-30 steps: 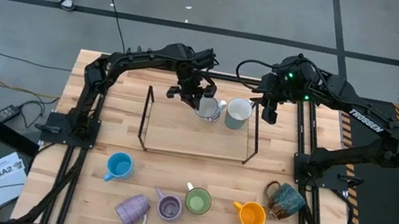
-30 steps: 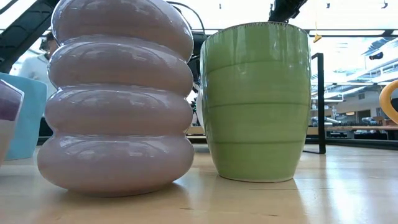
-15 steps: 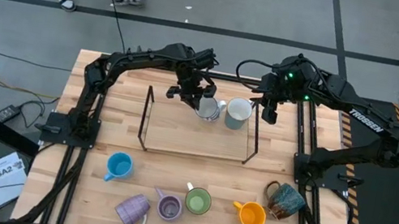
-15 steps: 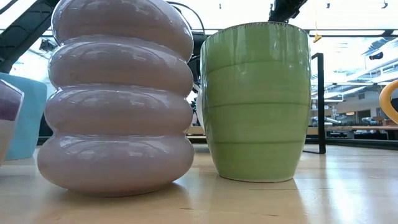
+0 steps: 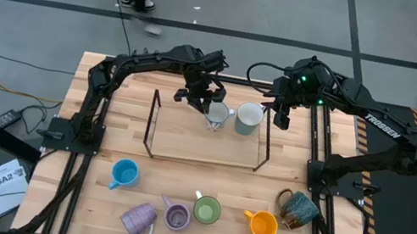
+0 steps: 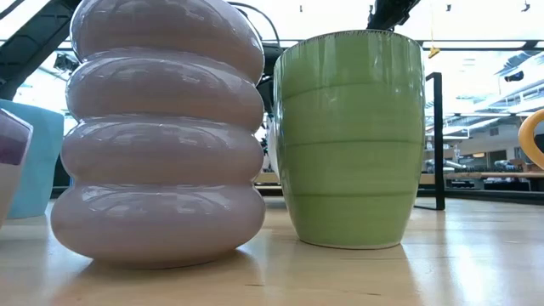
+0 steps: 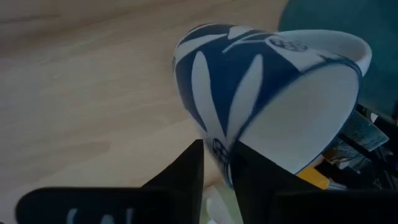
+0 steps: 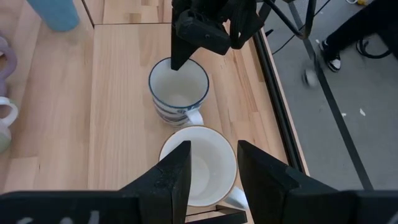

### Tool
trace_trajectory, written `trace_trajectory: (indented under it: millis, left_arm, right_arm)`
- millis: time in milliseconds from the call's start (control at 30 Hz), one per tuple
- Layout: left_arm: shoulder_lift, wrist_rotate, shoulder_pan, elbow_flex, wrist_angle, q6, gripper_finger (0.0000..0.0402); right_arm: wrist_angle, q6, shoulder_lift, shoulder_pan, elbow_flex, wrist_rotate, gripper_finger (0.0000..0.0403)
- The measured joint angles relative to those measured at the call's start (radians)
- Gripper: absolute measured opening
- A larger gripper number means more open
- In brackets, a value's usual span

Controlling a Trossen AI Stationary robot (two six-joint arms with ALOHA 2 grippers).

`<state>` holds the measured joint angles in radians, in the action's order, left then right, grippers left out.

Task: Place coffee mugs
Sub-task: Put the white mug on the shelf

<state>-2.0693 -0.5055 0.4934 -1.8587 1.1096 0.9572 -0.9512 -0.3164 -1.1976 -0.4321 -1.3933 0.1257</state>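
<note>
Blue-patterned mug [image 8: 178, 90] stands inside the rack beside the teal mug [image 5: 249, 117]; left gripper [image 5: 210, 100], slightly parted astride its rim, should lift straight; right gripper [image 5: 281, 113] hovers half-open, empty.

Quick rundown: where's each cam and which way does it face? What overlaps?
High: overhead, straight down on table; both arms show.
Low: table height, level past ribbed lilac mug and green mug; right gripper at top.
Left wrist: close on patterned mug; own fingers at its rim.
Right wrist: down on teal mug between own fingers; left gripper beyond.
Shared: both wrists and high see the patterned mug.
</note>
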Motion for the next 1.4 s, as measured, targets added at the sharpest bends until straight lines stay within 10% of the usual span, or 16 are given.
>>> trace_trajectory:
  millis: [1400]
  left_arm:
    - [0.049, 0.022, 0.014, 0.0, -0.063, -0.097, 0.0096]
  right_arm:
    - [0.0, 0.0, 0.0, 0.0, 0.0, 0.0, 0.0136]
